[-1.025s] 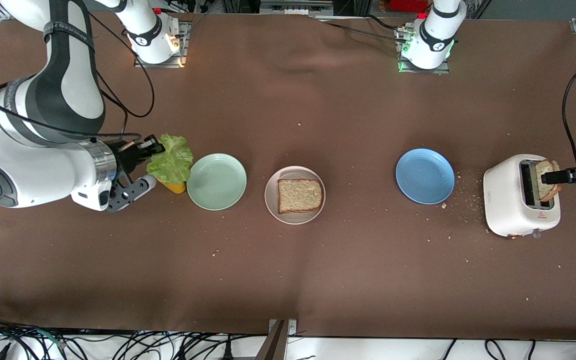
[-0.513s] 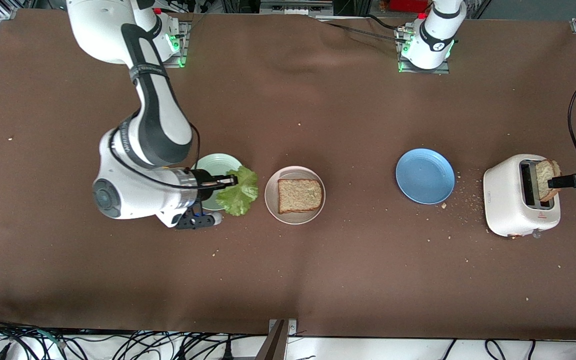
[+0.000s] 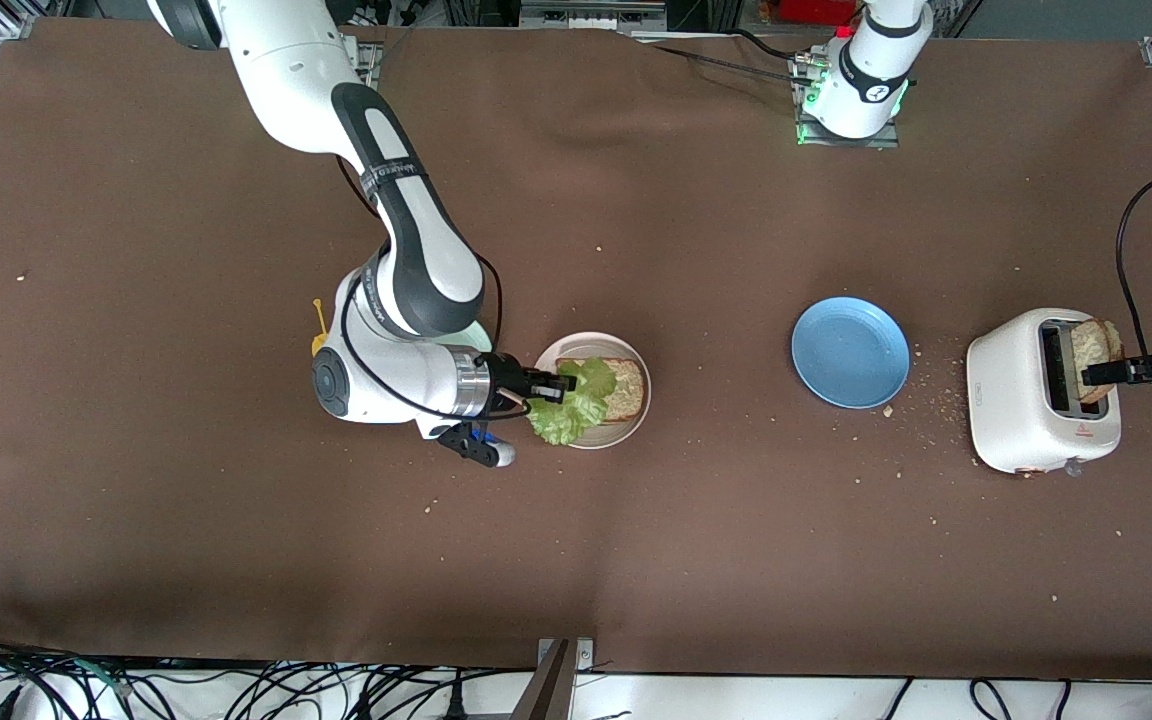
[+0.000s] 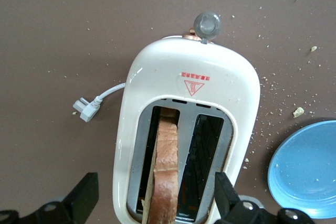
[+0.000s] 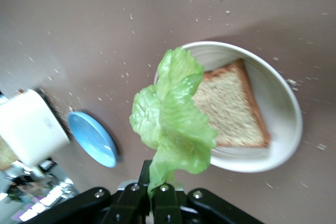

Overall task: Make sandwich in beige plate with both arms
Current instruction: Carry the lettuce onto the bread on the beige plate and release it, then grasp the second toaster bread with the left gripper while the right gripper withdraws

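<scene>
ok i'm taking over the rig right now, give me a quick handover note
Right claw: shut on the lettuce leaf, over the beige plate.
Left claw: open, its fingers on either side of the toast slice standing in the toaster.
Done: one bread slice lies on the beige plate.
Left: drop the lettuce on that slice, pull the toast out and lay it on top. I see no sauce on the bread.
Blue plate is unused.

Even, bright overhead light falls on my brown tablecloth [image 3: 636,520], with soft short shadows under my arms. My right wrist view is motion-blurred, worst toward nine o'clock around the toaster [image 5: 29,129]. My left wrist view is sharp.
</scene>
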`<state>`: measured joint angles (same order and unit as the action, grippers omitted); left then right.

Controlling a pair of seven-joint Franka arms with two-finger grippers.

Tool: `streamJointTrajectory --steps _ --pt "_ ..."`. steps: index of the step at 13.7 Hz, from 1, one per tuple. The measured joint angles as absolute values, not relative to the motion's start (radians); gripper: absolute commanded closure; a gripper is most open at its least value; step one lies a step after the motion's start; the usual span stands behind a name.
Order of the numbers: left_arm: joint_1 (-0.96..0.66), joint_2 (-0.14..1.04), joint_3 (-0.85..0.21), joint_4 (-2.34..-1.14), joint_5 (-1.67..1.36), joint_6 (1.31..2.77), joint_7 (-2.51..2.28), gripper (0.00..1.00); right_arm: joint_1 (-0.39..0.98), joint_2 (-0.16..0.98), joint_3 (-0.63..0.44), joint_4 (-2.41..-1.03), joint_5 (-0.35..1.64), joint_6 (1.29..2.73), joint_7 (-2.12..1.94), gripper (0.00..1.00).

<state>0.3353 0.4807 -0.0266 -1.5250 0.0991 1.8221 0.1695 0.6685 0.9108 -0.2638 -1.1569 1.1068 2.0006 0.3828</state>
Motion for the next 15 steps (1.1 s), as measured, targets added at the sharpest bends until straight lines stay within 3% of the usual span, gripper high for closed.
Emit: streamJointTrajectory --steps 1,2,5,6,7,8,11,15 --pt "0.336 0.481 -0.027 -1.540 0.102 1.829 0.170 0.91 0.668 0.931 -0.256 -1.158 1.140 2.031 0.383 1.00" --pt "0.336 0.481 -0.027 -1.551 0.118 1.830 0.170 1.00 0.668 0.945 -0.249 -1.158 1.159 2.043 0.383 1.00" --pt "0.337 0.480 -0.027 -1.560 0.176 1.827 0.170 1.00 0.668 0.954 -0.226 -1.177 1.167 2.046 0.390 1.00" --pt "0.338 0.479 -0.027 -1.560 0.179 1.827 0.170 1.00 0.668 0.954 -0.222 -1.188 1.167 2.047 0.390 0.68" --pt "0.338 0.478 -0.027 -1.559 0.179 1.827 0.170 1.00 0.669 0.954 -0.221 -1.198 1.167 2.046 0.389 0.20" --pt "0.338 0.477 -0.028 -1.558 0.179 1.827 0.170 1.00 0.670 0.954 -0.220 -1.207 1.166 2.046 0.387 0.00" --pt "0.338 0.469 -0.030 -1.530 0.179 1.798 0.170 1.00 0.678 0.953 -0.219 -1.219 1.069 2.043 0.381 0.00" --pt "0.330 0.455 -0.049 -1.370 0.179 1.611 0.170 1.00 0.681 0.918 -0.224 -1.213 0.835 1.979 0.380 0.00"
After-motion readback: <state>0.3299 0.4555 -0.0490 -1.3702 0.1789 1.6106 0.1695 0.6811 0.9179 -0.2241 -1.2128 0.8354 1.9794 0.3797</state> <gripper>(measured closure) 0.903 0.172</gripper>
